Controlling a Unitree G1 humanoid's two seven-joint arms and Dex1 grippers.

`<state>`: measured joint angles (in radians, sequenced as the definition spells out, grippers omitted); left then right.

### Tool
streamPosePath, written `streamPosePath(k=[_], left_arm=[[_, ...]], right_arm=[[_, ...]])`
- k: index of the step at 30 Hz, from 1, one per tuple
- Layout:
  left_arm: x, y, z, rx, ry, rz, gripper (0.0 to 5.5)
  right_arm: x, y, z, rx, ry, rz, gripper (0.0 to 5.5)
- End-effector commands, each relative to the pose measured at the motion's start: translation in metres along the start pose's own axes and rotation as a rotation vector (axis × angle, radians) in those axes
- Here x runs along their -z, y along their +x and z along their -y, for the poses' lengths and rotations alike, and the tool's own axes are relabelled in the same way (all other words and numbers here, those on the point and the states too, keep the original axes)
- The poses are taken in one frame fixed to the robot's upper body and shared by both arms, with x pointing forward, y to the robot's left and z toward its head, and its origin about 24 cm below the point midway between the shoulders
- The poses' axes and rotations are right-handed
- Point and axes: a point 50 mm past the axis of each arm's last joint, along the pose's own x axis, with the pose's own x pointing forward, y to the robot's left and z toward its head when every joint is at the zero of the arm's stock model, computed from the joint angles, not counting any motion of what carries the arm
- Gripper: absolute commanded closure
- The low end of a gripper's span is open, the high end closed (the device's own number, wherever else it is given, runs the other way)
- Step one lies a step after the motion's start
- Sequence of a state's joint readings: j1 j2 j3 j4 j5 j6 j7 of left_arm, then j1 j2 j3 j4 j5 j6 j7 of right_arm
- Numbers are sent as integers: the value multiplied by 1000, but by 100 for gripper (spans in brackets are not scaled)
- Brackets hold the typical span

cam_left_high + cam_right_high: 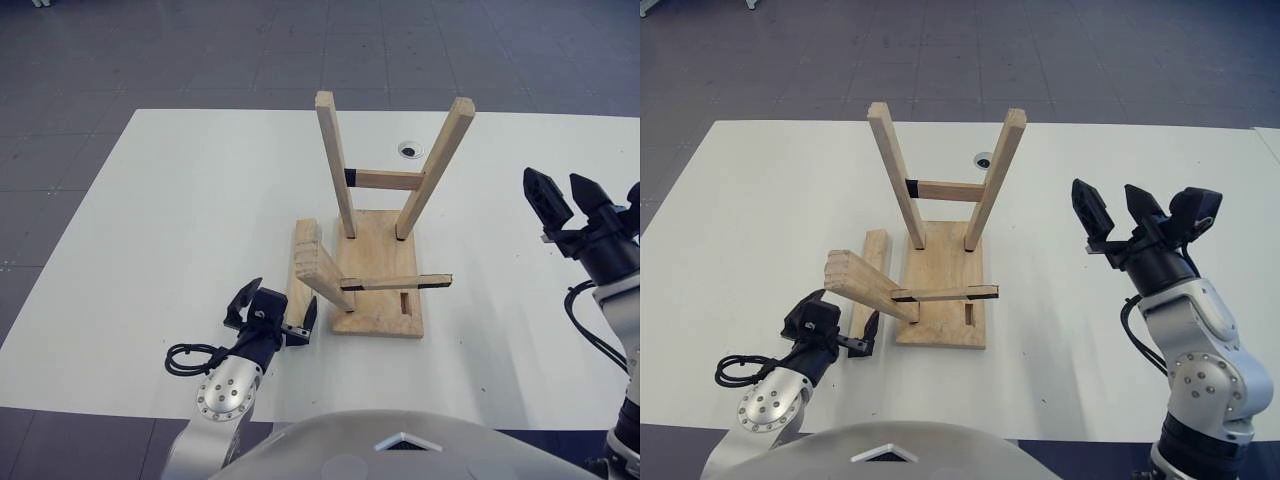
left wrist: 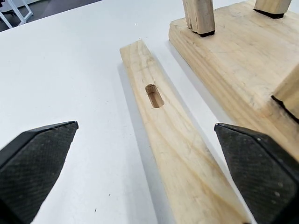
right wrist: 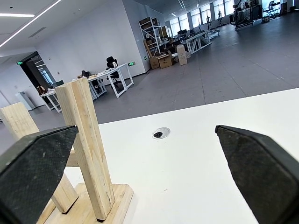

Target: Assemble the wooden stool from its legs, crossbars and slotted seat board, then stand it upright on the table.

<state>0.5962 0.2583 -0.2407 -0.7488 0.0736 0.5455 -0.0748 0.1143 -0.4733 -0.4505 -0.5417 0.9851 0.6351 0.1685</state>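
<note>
We're looking at the seat board (image 1: pixel 385 255), lying flat on the table (image 1: pixel 180 220) with its underside up. Two legs (image 1: pixel 336 165) stand in its far slots, joined by a crossbar (image 1: pixel 388 180). At the near left corner a third leg (image 1: pixel 322 265) leans over at a tilt, and its crossbar (image 1: pixel 400 283) pokes out to the right with the far end free. The fourth leg (image 1: pixel 868 275) lies flat just beside the board's left edge, peg hole (image 2: pixel 154 95) facing up.

So we judge this as the last-leg step. The left gripper (image 1: pixel 275 312) sits low at that loose leg's near end, fingers wide apart with the wood between them, nothing clamped yet. The right gripper (image 1: pixel 1108 195) hangs raised off to the right, well apart from the stool, fingers spread and empty.

Next we'd want the left to close on that leg, lift it and bring it to the free crossbar end and the empty slot. The right could steady the leaning leg.
</note>
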Motion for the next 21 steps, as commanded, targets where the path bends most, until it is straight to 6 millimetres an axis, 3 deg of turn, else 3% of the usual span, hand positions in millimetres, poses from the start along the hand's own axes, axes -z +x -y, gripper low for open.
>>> streamPosePath(k=[1, 8, 20, 21], left_arm=[[7, 1, 2, -34, -18, -48, 1], [32, 1, 13, 34, -127, -215, 1], [34, 0, 18, 91, -134, -247, 1], [35, 0, 18, 97, -138, -252, 21]], right_arm=[[0, -1, -2, 0, -2, 6, 0], [-1, 0, -4, -4, -1, 8, 0], [1, 0, -5, -6, 7, 4, 0], [1, 0, -5, -6, 7, 3, 0]])
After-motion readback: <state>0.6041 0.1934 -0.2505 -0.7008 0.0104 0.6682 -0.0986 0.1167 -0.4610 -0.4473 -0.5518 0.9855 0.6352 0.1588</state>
